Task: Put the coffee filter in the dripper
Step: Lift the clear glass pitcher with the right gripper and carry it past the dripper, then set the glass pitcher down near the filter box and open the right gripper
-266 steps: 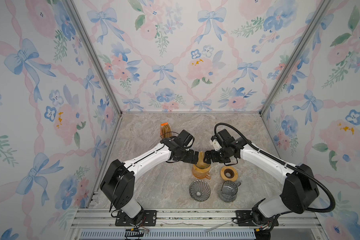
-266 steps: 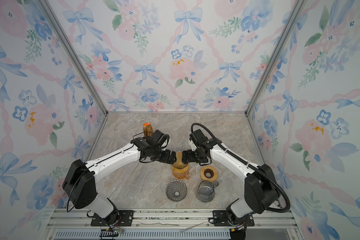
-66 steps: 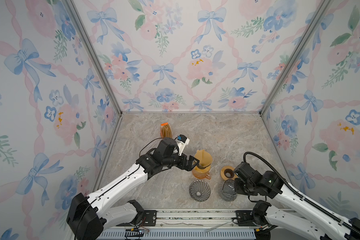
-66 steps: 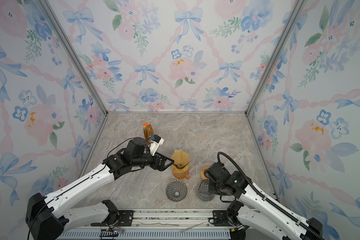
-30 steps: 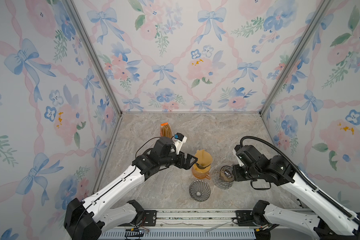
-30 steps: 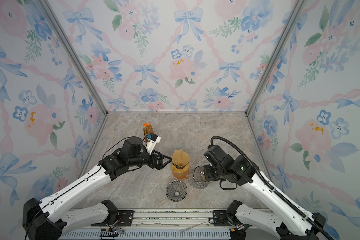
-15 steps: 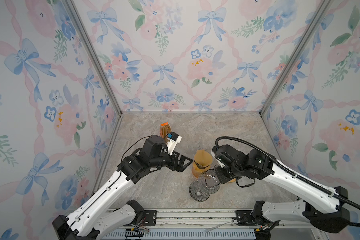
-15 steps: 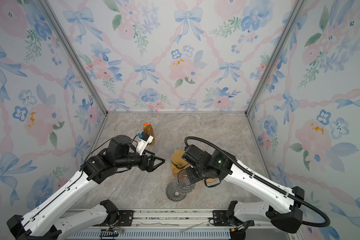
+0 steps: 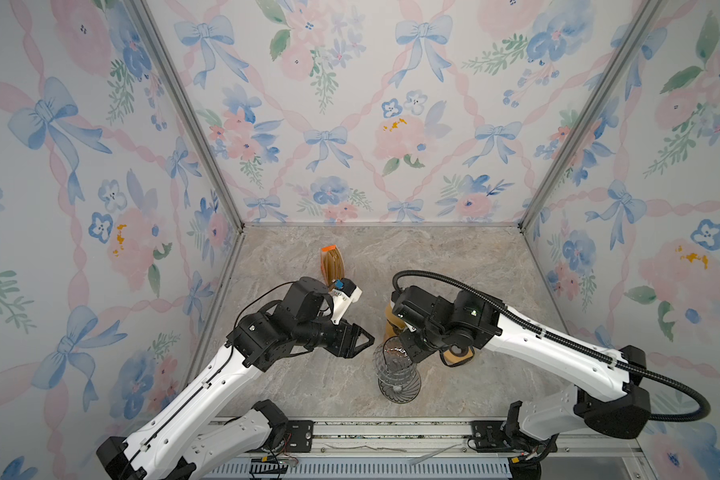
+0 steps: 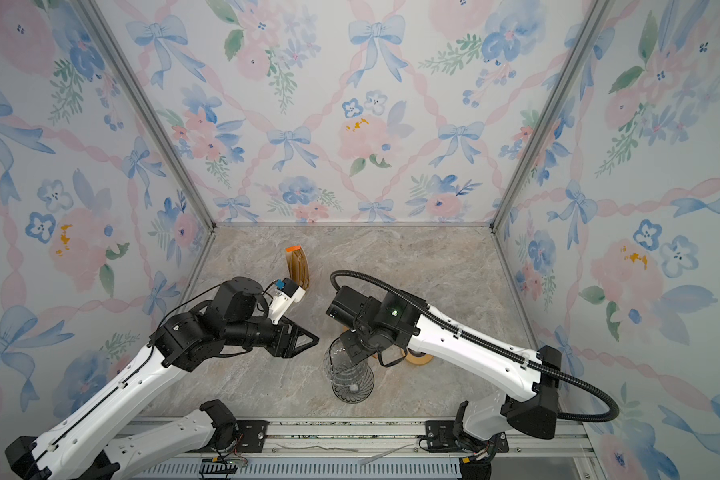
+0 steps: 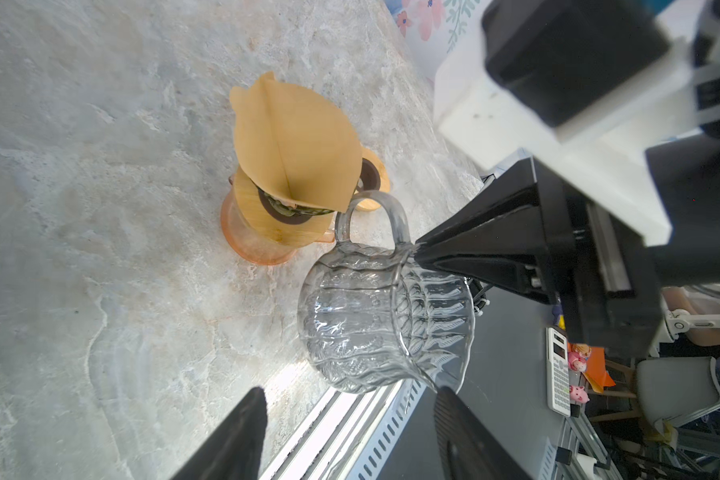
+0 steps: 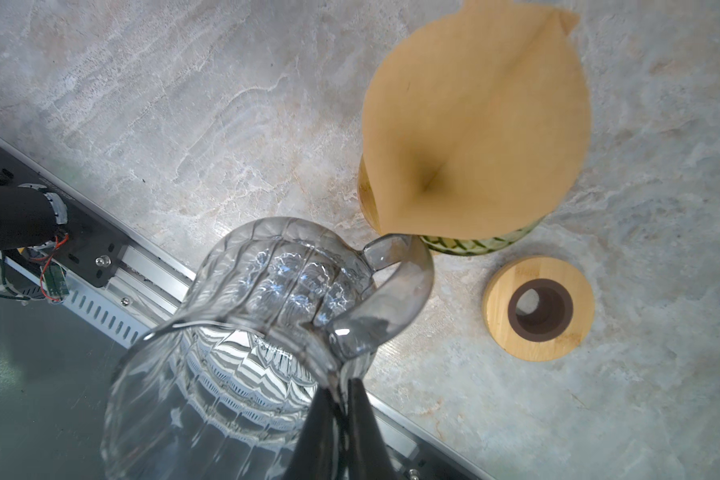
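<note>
While the right claw (image 12: 341,386) pinches the rim of a clear ribbed glass cup (image 12: 267,291) beside its handle, holding it off the surface (image 12: 184,104), the left claw (image 11: 350,390) stands partly open and empty; the brown coffee filter (image 11: 296,145) sits upright in the amber dripper (image 11: 258,245), near 1 wooden ring (image 12: 537,307)

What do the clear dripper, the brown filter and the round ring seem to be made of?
The clear dripper: probably glass, glossy; see-through, ribbed, with bright highlights, though clear plastic is possible. The brown filter: unbleached paper, matte, thin, with a fold crease. The round ring: pale wood, perhaps bamboo, showing grain; its dark inner collar may be rubber or plastic.
</note>
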You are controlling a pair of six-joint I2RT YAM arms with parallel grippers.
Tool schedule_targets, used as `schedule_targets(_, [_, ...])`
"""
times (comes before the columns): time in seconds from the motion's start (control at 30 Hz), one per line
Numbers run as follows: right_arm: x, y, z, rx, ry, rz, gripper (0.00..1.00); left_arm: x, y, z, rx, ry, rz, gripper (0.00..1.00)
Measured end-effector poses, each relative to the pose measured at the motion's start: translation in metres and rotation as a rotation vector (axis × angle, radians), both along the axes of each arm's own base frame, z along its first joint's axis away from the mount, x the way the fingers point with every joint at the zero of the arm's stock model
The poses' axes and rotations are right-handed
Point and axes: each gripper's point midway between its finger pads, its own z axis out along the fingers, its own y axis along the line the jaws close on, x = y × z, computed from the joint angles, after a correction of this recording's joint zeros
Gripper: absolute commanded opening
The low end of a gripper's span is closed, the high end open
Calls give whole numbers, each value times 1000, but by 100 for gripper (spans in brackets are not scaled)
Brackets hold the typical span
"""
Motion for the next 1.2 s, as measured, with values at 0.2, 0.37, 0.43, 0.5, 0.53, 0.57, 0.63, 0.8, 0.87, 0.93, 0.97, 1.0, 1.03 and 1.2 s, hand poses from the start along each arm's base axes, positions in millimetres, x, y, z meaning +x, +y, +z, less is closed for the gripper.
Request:
schedule_targets(0.2, [1,19,7,15,-11,24,10,2,4,2,6,-7,34,65])
schedule_targets(0.37, [-1,23,5,15,-12,34,10,4,7,3,11,-20,49,65])
schedule_targets(0.43, [0,24,6,18,-13,34,10,6,8,3,14,-24,57,65])
schedule_targets(0.5, [-2,26,6,24,-15,40,10,9,11,3,17,-25,73,65])
schedule_targets(0.53, [-3,27,6,28,-16,46,10,11,13,3,20,-27,86,65])
schedule_targets(0.57, [-5,29,7,32,-14,52,10,13,16,3,23,-26,96,65])
schedule_targets(0.63, [-10,34,7,40,-8,77,10,16,21,5,25,-29,122,66])
schedule_targets(0.8, [-21,51,9,61,-1,138,10,25,38,16,27,-46,194,67])
schedule_targets(0.87, [-22,57,8,63,3,150,10,29,46,21,26,-56,229,67])
schedule_targets(0.93, [-20,62,6,61,2,154,10,33,54,23,29,-63,259,68])
schedule_targets(0.97, [-19,65,6,59,2,155,10,35,58,23,33,-65,272,68])
schedule_targets(1.0, [-18,67,5,59,1,155,10,36,62,23,39,-64,285,68])
schedule_targets(1.03, [-17,70,5,60,1,154,10,37,65,22,45,-61,296,68])
schedule_targets(1.2, [-4,82,1,67,5,139,10,48,85,18,70,-57,374,70])
